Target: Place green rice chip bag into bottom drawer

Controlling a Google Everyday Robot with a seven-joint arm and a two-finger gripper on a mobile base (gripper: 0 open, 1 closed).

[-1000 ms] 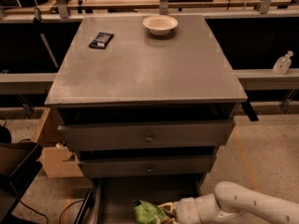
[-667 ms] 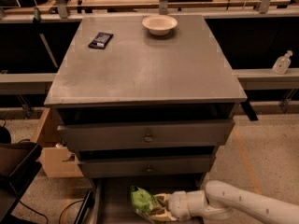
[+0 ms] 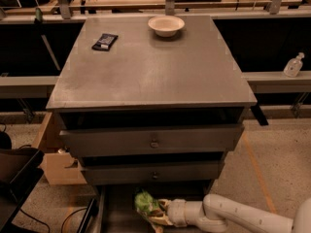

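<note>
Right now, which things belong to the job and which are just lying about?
Job: green bag, held by the gripper at the open bottom drawer.
Lying about: black packet and bowl on the cabinet top; bottle on the right ledge.

arm [image 3: 243,218]: glossy off-white, smooth rounded tubular segments | wrist collar [image 3: 177,212]: ringed, same white | claw [image 3: 162,213]: pale tan, near edge of scene, about centre

Pincer [image 3: 162,213] behind bag [image 3: 144,202]; bottom drawer [image 3: 118,211] cropped
</note>
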